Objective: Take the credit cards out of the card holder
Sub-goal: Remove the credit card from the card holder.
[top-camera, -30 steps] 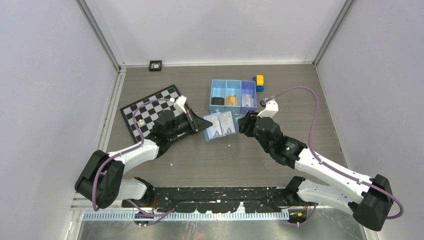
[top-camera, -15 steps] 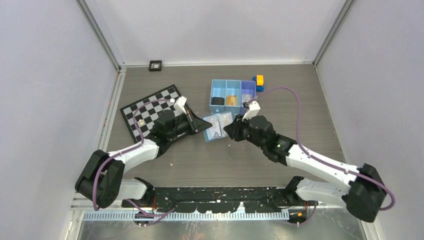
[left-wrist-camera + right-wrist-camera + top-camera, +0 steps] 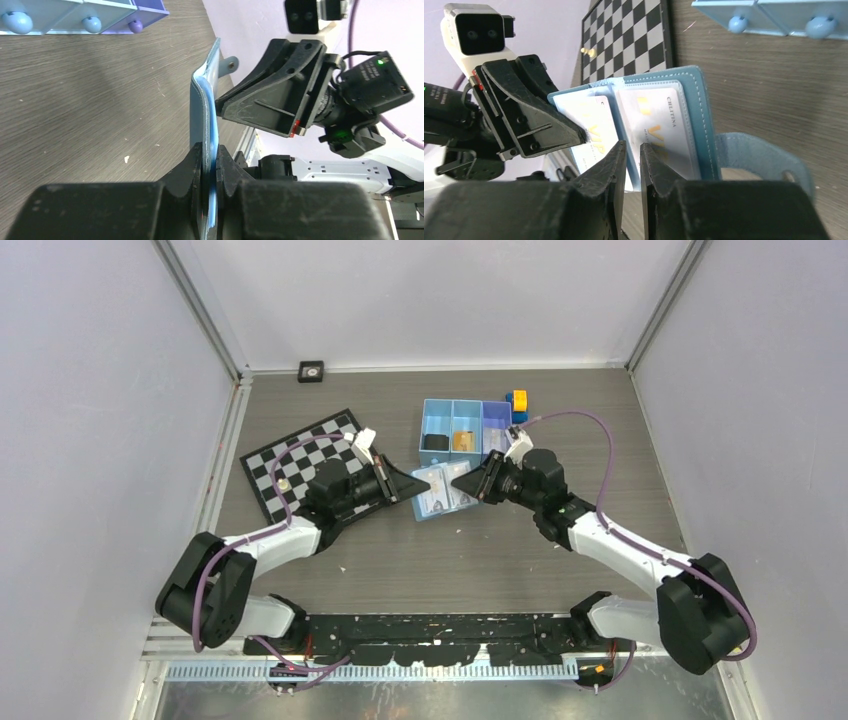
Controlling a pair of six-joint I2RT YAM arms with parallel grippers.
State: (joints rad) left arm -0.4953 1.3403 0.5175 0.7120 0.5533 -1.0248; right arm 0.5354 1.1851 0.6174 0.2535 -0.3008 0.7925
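Note:
The blue card holder (image 3: 437, 495) is held open in the air above mid-table. My left gripper (image 3: 418, 483) is shut on its left edge; in the left wrist view the holder (image 3: 205, 100) sits pinched between the left gripper's (image 3: 210, 150) jaws. Two pale credit cards with gold "VIP" print (image 3: 654, 120) (image 3: 584, 112) sit in its clear pockets. My right gripper (image 3: 457, 480) points at the holder's inner face from the right. In the right wrist view its jaws (image 3: 633, 145) stand a narrow gap apart before the holder's middle fold (image 3: 616, 107), nothing visibly between them. The snap strap (image 3: 764, 160) hangs right.
A blue three-compartment tray (image 3: 465, 425) stands just behind the holder, yellow-and-blue blocks (image 3: 517, 405) at its right end. A checkered board (image 3: 290, 460) with a small piece lies left, under the left arm. A small black square (image 3: 311, 371) sits at the back wall.
My right gripper has swung left to the holder's inner face and its jaws have narrowed. The left gripper keeps its hold and has tipped the holder a little higher.

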